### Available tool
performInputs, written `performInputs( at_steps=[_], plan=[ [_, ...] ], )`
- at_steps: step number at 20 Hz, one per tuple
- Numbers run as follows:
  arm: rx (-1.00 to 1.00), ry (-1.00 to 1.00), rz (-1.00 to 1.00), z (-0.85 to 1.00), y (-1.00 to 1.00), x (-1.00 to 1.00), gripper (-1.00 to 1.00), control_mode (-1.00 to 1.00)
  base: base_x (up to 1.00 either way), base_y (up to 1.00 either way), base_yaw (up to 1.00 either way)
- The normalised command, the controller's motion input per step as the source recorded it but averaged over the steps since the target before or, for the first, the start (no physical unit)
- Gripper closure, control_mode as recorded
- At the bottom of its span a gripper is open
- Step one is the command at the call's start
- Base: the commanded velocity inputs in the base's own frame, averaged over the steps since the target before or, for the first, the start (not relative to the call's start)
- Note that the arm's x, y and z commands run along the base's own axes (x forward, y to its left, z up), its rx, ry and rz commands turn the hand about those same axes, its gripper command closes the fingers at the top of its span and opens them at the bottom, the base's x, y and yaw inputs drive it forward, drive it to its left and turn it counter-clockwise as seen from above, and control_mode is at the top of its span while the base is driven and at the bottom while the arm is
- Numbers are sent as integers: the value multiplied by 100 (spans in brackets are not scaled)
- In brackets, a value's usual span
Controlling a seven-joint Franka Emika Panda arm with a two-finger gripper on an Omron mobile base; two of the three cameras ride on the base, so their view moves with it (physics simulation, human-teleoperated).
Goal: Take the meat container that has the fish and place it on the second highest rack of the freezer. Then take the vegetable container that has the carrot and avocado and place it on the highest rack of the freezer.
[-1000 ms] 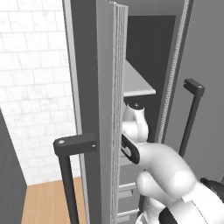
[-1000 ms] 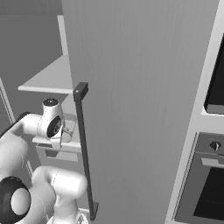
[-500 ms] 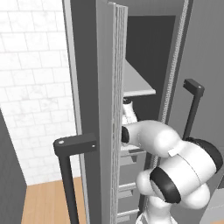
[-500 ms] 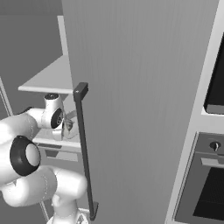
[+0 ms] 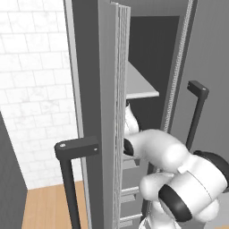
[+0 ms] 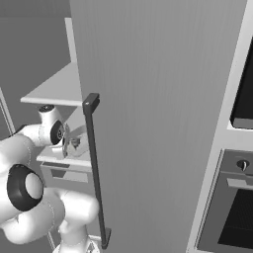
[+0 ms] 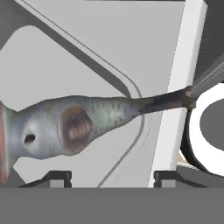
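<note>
While the tool (image 7: 112,178) is standing apart over the fish (image 7: 78,127), the first tray is being released.
Its fingertips (image 7: 54,177) are gripping nothing; fish and tray (image 7: 52,61) are lying on a freezer (image 6: 158,99) shelf; withdrawing seems next.

No text, label, brand, number or sign can be read on anything here. The freezer (image 6: 158,99) door is plain grey, its black bar handle (image 6: 95,168) is unmarked, and the oven (image 6: 237,212) front beside it carries a knob but no legible lettering. The fish (image 7: 83,124) and the shelf under it bear no writing.
</note>
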Motion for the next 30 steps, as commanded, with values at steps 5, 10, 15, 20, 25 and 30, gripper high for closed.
performInputs(
  at_steps=[5,10,15,20,25,30],
  plan=[
    [3,-15,2,85,0,-51,-100,-100,0,0,0],
    [11,-1,5,100,0,-58,-100,-100,0,0,0],
    [7,0,4,100,-24,-94,-100,-100,0,0,0],
    [10,13,15,100,-53,-50,-100,-100,0,0,0],
    [1,10,28,93,-25,-71,-100,-100,0,0,0],
    [-19,1,35,26,0,-85,-100,-100,0,0,0]
  ],
)
